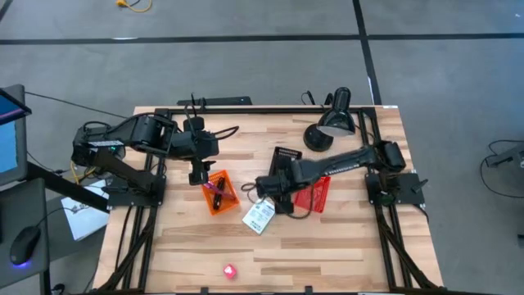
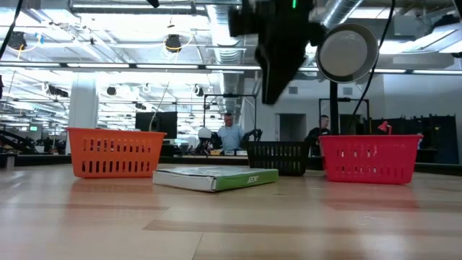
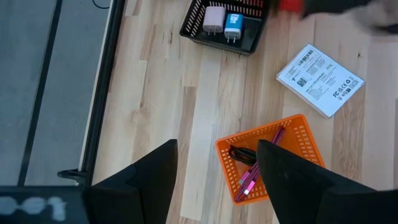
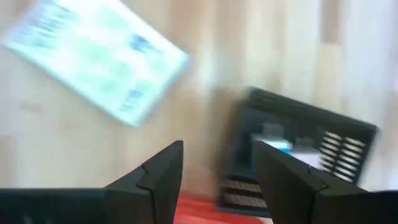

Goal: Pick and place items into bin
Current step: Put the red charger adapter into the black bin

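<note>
My left gripper is open and empty. It hovers above the orange basket, which holds a purple cable and a black item. In the high view the left gripper sits just beyond the orange basket. My right gripper, also open and empty, hangs over the table between the white packet and the black basket. The white packet lies flat on the table. A pink cube rests near the table's near edge. Pink and blue cubes lie in the black basket.
A red basket stands on the table under the right arm. The black desk lamp is at the far right of the table. People stand in the room beyond the table. Bare wood stretches along the near side around the pink cube.
</note>
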